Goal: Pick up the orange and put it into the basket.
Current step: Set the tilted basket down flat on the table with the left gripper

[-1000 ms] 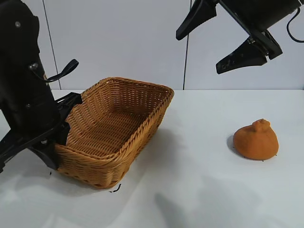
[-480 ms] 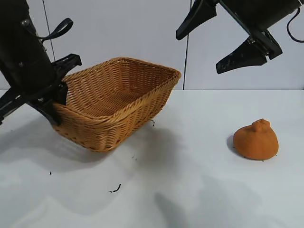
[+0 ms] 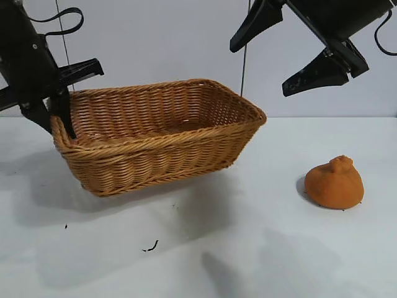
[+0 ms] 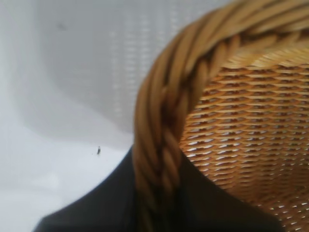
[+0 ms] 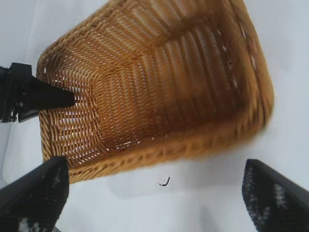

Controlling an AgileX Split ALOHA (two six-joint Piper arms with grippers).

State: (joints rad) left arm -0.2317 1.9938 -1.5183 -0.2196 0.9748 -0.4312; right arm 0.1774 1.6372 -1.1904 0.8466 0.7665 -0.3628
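The tan wicker basket (image 3: 161, 155) hangs above the white table, held by its left short end. My left gripper (image 3: 59, 118) is shut on its braided rim (image 4: 159, 121), one finger inside and one outside. The right wrist view looks down into the empty basket (image 5: 159, 82), with the left gripper's inner finger (image 5: 43, 96) against its end wall. The orange (image 3: 334, 182) sits on the table at the right, apart from the basket. My right gripper (image 3: 260, 68) is open and empty, high above the table between basket and orange; it also shows in its own view (image 5: 154, 203).
A small black scrap (image 3: 151, 247) lies on the table in front of the basket; it also shows in the right wrist view (image 5: 165, 181). A white wall stands behind the table.
My left gripper has risen with the basket, lifting it off the table and swinging its free end to the right. The orange and the right arm have not moved.
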